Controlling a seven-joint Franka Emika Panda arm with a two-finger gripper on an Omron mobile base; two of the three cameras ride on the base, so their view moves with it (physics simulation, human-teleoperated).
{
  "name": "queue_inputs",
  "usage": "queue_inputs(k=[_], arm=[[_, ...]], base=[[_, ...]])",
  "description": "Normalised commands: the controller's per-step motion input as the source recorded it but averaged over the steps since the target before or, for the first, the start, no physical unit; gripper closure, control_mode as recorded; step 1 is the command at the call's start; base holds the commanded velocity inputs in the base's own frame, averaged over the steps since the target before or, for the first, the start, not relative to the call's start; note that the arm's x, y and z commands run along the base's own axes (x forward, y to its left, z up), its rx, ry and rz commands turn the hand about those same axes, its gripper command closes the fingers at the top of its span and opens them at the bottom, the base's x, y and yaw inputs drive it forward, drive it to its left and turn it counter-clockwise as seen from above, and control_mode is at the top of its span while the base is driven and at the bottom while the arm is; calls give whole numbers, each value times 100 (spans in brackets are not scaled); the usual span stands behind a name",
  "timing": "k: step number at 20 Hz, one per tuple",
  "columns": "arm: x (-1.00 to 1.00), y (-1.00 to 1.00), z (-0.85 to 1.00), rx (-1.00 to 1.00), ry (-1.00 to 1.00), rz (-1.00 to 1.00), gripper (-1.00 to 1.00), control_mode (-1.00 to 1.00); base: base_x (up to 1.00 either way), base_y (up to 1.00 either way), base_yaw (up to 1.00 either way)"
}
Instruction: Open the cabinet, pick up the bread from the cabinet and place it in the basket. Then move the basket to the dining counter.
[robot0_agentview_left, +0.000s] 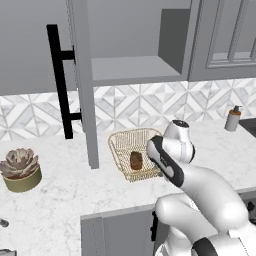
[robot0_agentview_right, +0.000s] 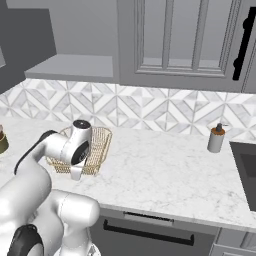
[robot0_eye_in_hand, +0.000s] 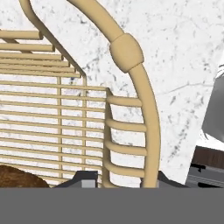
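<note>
Gold-tan wire makes up the basket (robot0_agentview_left: 134, 153), which sits on the marble worktop (robot0_agentview_left: 65, 200) below the open cabinet (robot0_agentview_left: 135, 60), whose door (robot0_agentview_left: 82, 80) with its black bar handle (robot0_agentview_left: 60, 82) swings out to the left. The bread (robot0_agentview_left: 136, 160), a small brown loaf, lies inside the basket on its mesh floor. The white arm bends down over the basket's near right side. Seen from the hand, the gripper (robot0_eye_in_hand: 120, 180) has its two dark fingertips (robot0_eye_in_hand: 85, 179) wide apart on either side of the basket's thick rim (robot0_eye_in_hand: 146, 127), the right one nearer to it; it is open astride that rim, not yet pinching it. A potted succulent (robot0_agentview_left: 20, 169) stands to the left, a soap dispenser (robot0_agentview_left: 232, 119) far right.
</note>
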Motion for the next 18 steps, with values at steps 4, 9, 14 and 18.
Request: queue_inputs(k=[4, 9, 14, 18], arm=[[-41, -25, 82, 0, -2, 0, 100, -100], [-54, -29, 81, 0, -4, 0, 100, -100], [-17, -13, 62, 0, -1, 0, 100, -100], [0, -3, 46, 0, 0, 0, 100, -100]], base=[[0, 0, 0], [0, 0, 0], [0, 0, 0], [0, 0, 0]])
